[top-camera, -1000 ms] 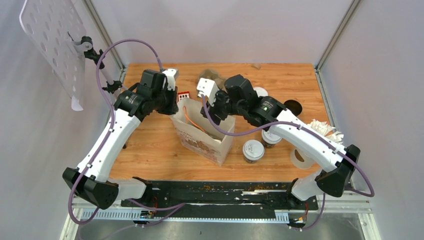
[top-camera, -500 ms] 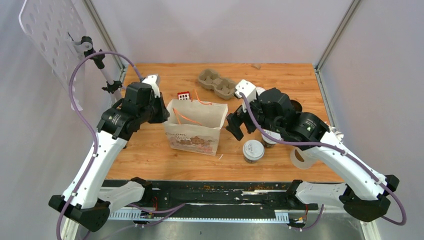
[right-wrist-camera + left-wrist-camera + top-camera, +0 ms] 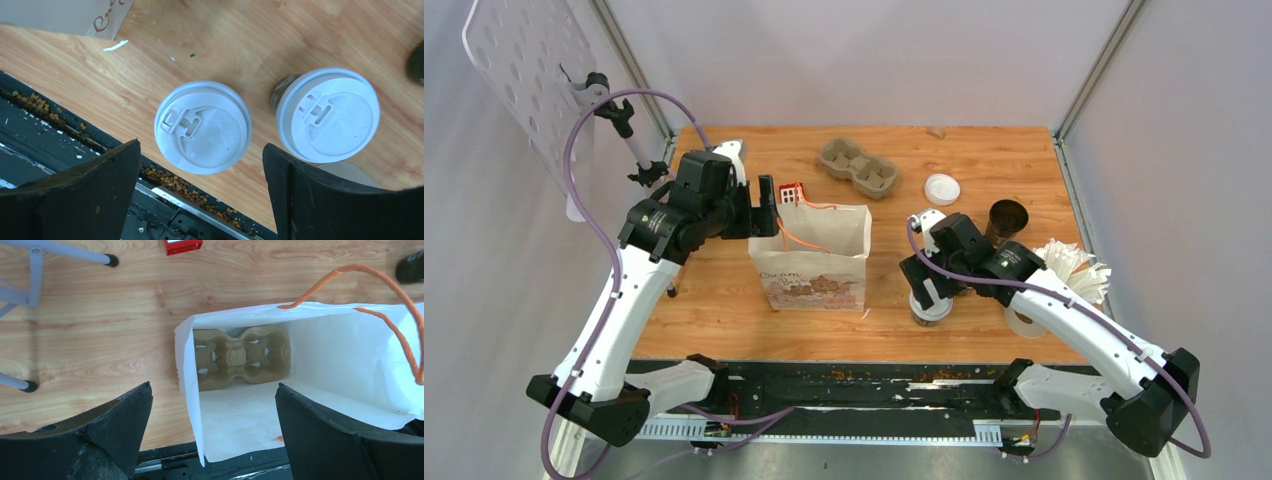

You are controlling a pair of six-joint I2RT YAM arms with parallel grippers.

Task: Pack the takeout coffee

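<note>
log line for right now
left gripper: open at paper bag | right gripper: open above lidded cup | pulp tray: inside bag

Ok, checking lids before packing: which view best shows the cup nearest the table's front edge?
Right wrist: the cup sits centred, fully visible. Top external: partly hidden under the right pincer. Left wrist: absent.

white paper bag with orange handles (image 3: 809, 285) stands upright on the wooden worktop (image 3: 714, 300); grey-brown pulp cup tray (image 3: 242, 357) sits inside; another pulp tray (image 3: 858, 167) lies behind it
</note>
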